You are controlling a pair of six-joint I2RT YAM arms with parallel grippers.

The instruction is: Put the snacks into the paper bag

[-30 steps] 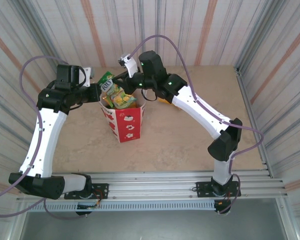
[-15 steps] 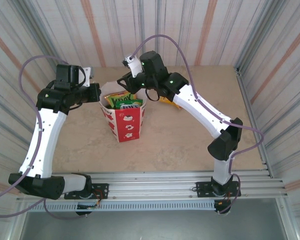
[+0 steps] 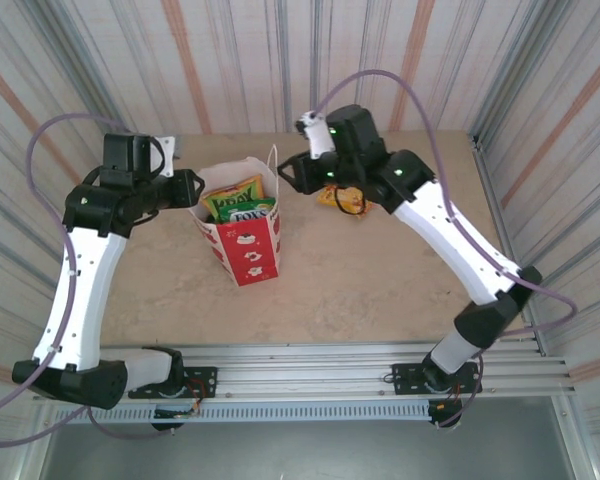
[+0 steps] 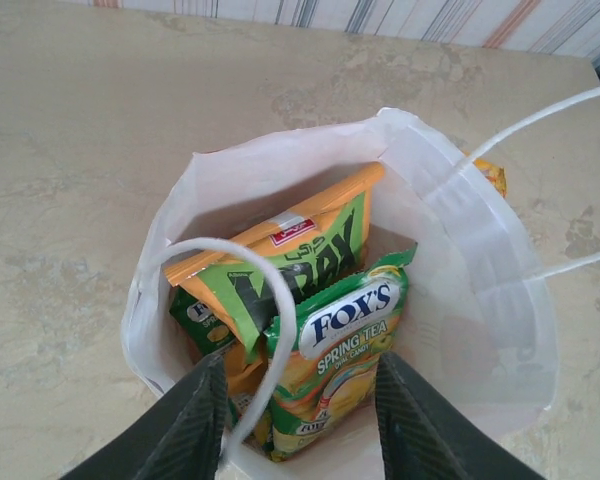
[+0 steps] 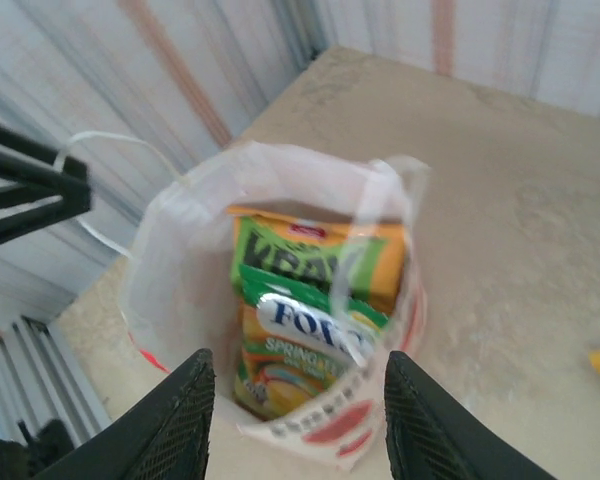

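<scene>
Paper bag (image 3: 248, 250) stands upright near the middle of the table (image 3: 360, 290), nearest the arm bases. The snacks (image 4: 320, 290) stand inside it, a yellow-green Fox's packet (image 4: 345, 340) in front of an orange-and-green packet (image 4: 290, 250). Just past the bag's left rim you have the left gripper (image 3: 188, 188), its jaws parted and clamping nothing, with one white handle (image 4: 283, 325) arching before its fingers. Off the far right rim your right gripper (image 3: 288, 172) hangs, jaws apart and empty. Beyond it an orange packet (image 3: 327, 196) lies on the table.
</scene>
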